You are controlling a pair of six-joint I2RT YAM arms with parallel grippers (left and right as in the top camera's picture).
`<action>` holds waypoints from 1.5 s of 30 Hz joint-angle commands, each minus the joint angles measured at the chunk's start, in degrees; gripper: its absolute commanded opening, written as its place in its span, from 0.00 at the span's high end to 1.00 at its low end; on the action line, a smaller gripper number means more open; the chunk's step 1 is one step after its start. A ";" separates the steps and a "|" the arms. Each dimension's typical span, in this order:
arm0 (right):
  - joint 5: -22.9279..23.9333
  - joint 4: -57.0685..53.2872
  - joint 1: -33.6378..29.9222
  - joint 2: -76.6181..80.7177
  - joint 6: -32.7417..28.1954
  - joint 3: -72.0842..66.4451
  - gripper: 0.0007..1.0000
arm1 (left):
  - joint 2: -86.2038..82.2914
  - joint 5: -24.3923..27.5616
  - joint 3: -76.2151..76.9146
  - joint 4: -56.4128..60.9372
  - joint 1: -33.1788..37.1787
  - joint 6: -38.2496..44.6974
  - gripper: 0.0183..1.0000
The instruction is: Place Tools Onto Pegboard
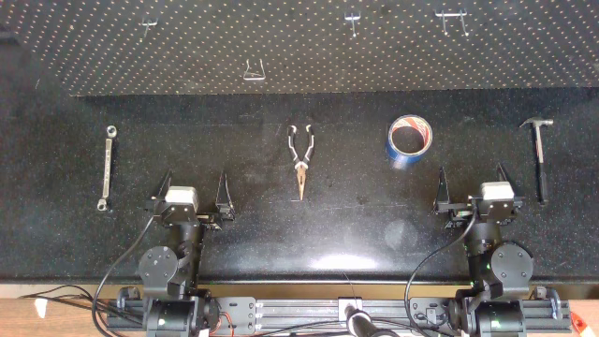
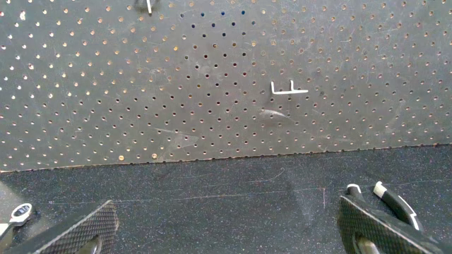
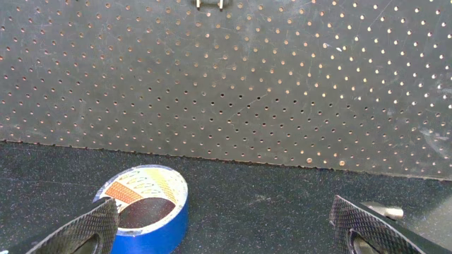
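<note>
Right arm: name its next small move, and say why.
Probably ease the right gripper forward and slightly to its left, over the blue tape roll. Its jaws stand open and empty, the roll lies on the black mat just ahead of it, and the pegboard hooks above are bare.

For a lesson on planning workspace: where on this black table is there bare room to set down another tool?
Widest bare patch: between the wrench and the pliers. A smaller one lies between the pliers and the tape roll. Crowded: around the right fingers, between tape roll and hammer.
</note>
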 commanded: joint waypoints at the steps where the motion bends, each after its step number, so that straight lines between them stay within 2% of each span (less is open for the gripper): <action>1: -0.33 -0.17 -0.13 -0.35 -0.57 -0.24 0.03 | -0.55 1.46 -0.04 -0.26 0.13 -0.76 0.00; 28: -0.35 -0.17 -0.13 -0.35 -0.57 -0.24 0.03 | 0.81 1.68 -0.04 1.01 0.20 -0.74 0.00; 30: -0.35 -0.17 -0.13 -0.35 -0.57 -0.24 0.03 | 14.34 1.88 7.02 6.21 1.44 -0.72 0.01; 31: -0.35 -0.17 -0.13 -0.35 -0.57 -0.24 0.03 | 24.00 1.68 15.80 5.16 2.86 -0.70 0.01; 33: -0.35 -0.17 -0.13 -0.35 -0.57 -0.24 0.03 | 35.30 1.66 30.67 -3.98 4.74 -0.50 0.01; 34: -0.35 -0.17 -0.13 -0.35 -0.57 -0.24 0.03 | 40.85 1.66 40.13 -14.10 5.40 -0.50 0.01; 36: -0.35 -0.17 -0.13 -0.35 -0.57 -0.24 0.03 | 45.46 1.66 49.22 -22.05 5.38 -0.48 0.01; 40: -0.35 -0.17 -0.13 -0.35 -0.57 -0.24 0.03 | 45.66 1.66 51.84 -26.86 5.38 -0.48 0.01; 45: -0.35 -0.17 -0.13 -0.35 -0.57 -0.24 0.03 | 45.66 1.42 54.40 -27.30 5.40 -0.26 0.01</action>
